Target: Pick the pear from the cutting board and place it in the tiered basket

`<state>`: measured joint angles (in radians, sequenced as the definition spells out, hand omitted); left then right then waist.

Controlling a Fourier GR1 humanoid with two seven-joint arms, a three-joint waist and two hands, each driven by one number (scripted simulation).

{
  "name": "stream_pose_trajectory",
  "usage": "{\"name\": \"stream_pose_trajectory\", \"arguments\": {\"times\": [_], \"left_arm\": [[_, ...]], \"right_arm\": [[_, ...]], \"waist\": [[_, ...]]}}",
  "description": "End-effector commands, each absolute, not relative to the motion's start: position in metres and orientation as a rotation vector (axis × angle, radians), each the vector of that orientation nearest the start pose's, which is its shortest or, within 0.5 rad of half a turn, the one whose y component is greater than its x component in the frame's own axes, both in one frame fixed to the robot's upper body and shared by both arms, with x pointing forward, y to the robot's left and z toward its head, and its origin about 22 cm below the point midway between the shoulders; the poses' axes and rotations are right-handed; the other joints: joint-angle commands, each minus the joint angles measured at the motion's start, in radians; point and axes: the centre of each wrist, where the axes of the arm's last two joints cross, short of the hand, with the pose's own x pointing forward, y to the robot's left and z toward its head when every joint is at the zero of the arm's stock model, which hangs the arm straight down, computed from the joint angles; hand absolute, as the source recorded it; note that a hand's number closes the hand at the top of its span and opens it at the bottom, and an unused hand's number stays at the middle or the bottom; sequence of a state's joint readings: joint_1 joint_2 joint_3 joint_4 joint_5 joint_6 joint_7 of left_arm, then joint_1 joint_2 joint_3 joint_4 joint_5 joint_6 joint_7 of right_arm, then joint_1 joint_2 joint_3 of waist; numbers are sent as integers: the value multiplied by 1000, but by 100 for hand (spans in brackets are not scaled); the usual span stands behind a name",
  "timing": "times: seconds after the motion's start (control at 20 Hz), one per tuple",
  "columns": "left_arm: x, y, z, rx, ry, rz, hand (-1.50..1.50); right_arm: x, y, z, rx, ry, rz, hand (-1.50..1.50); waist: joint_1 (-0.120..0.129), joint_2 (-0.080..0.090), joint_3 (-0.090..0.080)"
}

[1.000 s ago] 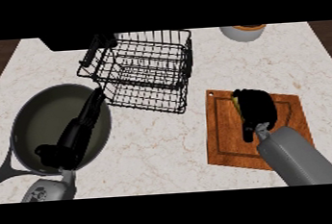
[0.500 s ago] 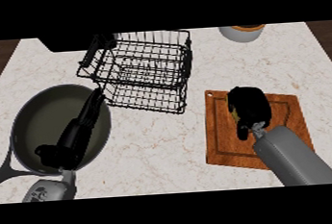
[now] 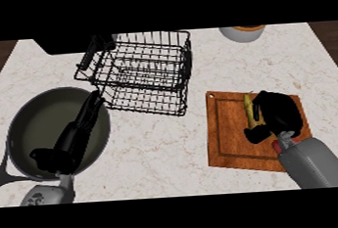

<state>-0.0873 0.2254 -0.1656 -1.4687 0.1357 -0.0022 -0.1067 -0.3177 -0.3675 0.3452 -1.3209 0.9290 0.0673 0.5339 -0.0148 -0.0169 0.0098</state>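
Mostly hidden yellow-green pear (image 3: 249,110)

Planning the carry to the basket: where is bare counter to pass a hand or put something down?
Bare counter lies between the pan and cutting board, below the tiered basket; also right of the basket. The board is crowded: the right hand covers the pear. The left hand is over the pan.

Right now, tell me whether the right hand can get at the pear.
Probably yes: the right hand is curled over the pear on the cutting board, only a yellow-green sliver showing. Nothing stands between them.
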Motion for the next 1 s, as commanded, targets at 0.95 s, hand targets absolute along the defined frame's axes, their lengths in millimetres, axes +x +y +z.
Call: {"name": "stream_pose_trajectory", "arguments": {"times": [0.95], "left_arm": [[257,232,-22,-92,-1521,-246,0]], "right_arm": [[283,-152,247,-798,-1563,584,150]], "waist": [[27,18,-12]]}}
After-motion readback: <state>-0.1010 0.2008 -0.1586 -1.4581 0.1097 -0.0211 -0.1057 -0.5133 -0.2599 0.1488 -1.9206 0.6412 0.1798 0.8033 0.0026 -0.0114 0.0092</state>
